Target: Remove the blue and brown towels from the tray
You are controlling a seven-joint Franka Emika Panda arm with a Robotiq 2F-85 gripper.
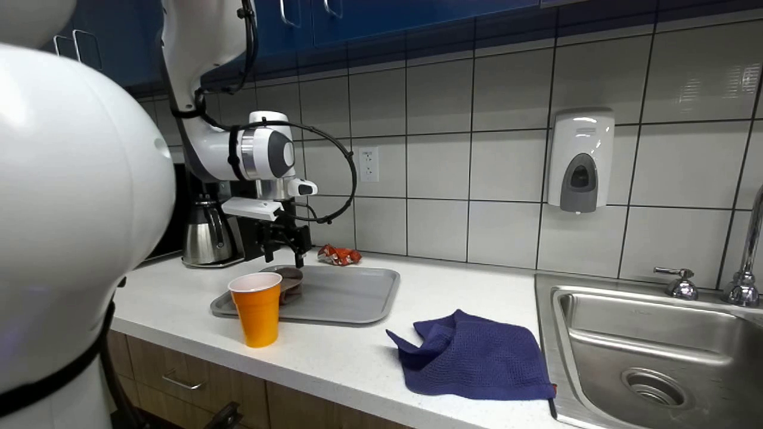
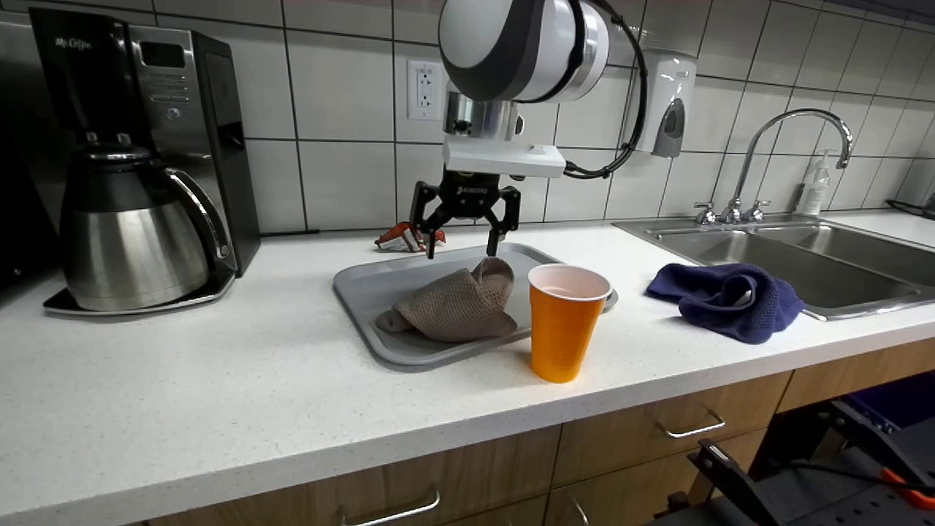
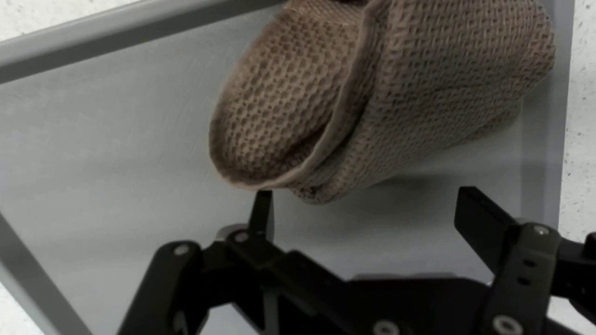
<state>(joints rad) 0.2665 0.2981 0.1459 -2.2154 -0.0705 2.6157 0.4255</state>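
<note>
The brown towel (image 2: 456, 307) lies bunched on the grey tray (image 1: 351, 298), with one folded edge standing up. In an exterior view the orange cup hides part of it (image 1: 291, 287). The blue towel (image 1: 477, 357) lies crumpled on the counter between the tray and the sink; it shows in both exterior views (image 2: 730, 301). My gripper (image 2: 462, 253) is open and empty, fingers pointing down above the tray, just behind the brown towel. In the wrist view the towel (image 3: 428, 79) fills the upper right, and the fingertips (image 3: 365, 191) are spread wide below its edge.
An orange cup (image 2: 566, 325) stands at the tray's front edge. A crumpled red wrapper (image 1: 340, 255) lies behind the tray near the wall. A coffee maker with a steel carafe (image 2: 139, 234) stands on the counter. A steel sink (image 1: 644, 333) is beyond the blue towel.
</note>
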